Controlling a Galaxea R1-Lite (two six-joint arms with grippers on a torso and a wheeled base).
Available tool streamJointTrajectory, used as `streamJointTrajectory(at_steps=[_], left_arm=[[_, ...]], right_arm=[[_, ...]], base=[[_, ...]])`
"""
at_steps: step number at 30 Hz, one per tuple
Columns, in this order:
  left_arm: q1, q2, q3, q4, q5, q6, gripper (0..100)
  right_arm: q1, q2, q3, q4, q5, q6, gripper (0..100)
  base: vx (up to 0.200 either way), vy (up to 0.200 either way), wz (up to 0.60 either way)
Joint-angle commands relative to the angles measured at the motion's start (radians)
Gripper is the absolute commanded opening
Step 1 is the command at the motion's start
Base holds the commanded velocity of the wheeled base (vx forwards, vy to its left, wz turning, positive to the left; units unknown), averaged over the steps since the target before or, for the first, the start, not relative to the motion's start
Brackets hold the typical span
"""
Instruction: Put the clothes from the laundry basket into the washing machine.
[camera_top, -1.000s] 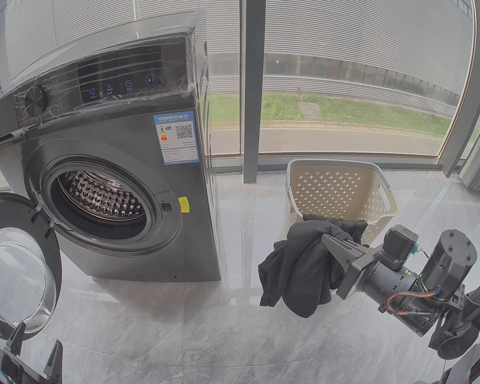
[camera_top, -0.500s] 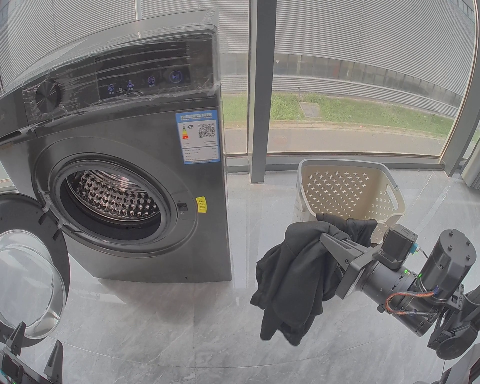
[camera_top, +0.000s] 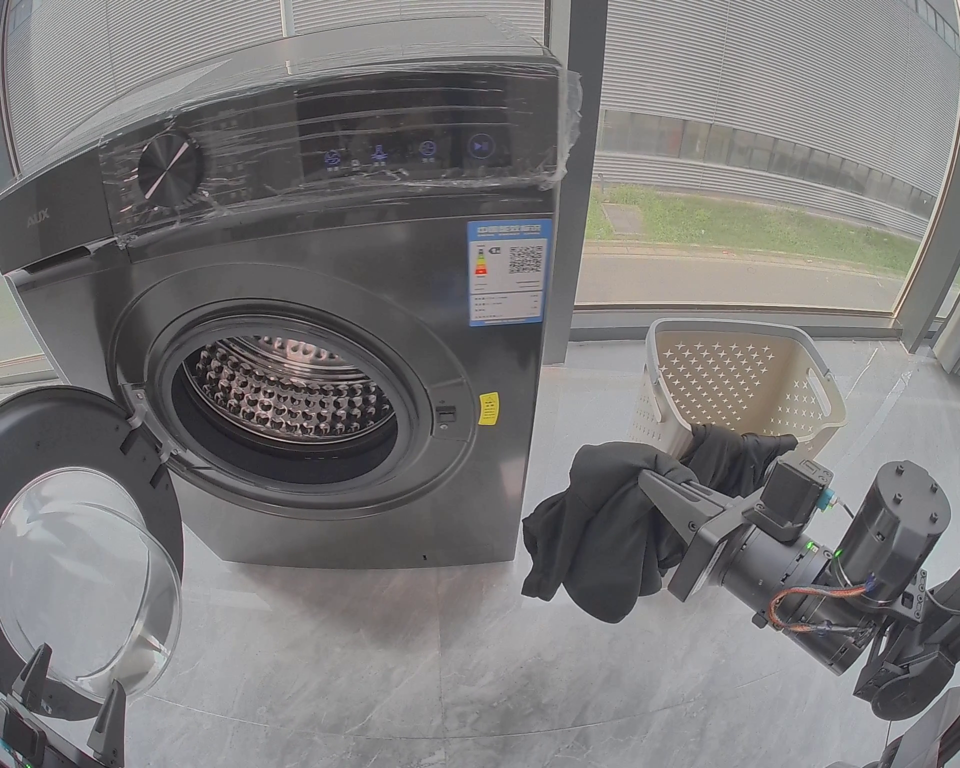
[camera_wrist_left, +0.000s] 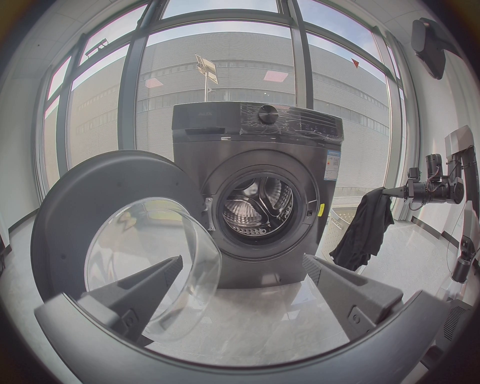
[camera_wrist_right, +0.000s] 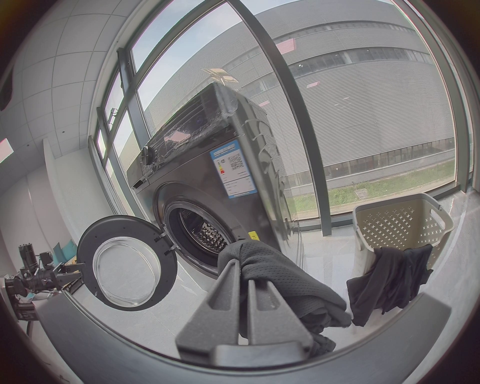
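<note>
black garment (camera_top: 600, 530) | pinched by right end effector (camera_top: 650, 484) | arm level, outstretched

The head view has swung toward the washing machine (camera_top: 330, 400) — the right claw (camera_top: 650, 482) and its black garment (camera_top: 600, 530) now hang nearer the machine's front corner — the cloth's tail bunched up shorter.
</note>
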Motion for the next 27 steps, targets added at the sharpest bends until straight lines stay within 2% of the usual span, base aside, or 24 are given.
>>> streamJointTrajectory(at_steps=[1, 7, 13, 27], left_arm=[[0.0, -0.015, 0.015, -0.001, 0.0, -0.002, 100], [0.0, -0.015, 0.015, -0.001, 0.0, 0.0, 100], [0.0, -0.015, 0.015, -0.001, 0.002, 0.0, 100], [-0.001, -0.015, 0.015, -0.001, 0.0, -0.002, 100]], right_arm=[[0.001, 0.006, -0.001, -0.001, -0.001, 0.0, 0], [0.001, 0.006, 0.001, -0.001, -0.001, 0.0, 0], [0.001, 0.006, 0.001, -0.001, -0.001, 0.0, 0], [0.001, 0.006, 0.004, 0.001, -0.001, 0.003, 0]], base=[[0.0, 0.0, 0.0], [0.0, 0.0, 0.0], [-0.2, 0.0, 0.0], [0.0, 0.0, 0.0]])
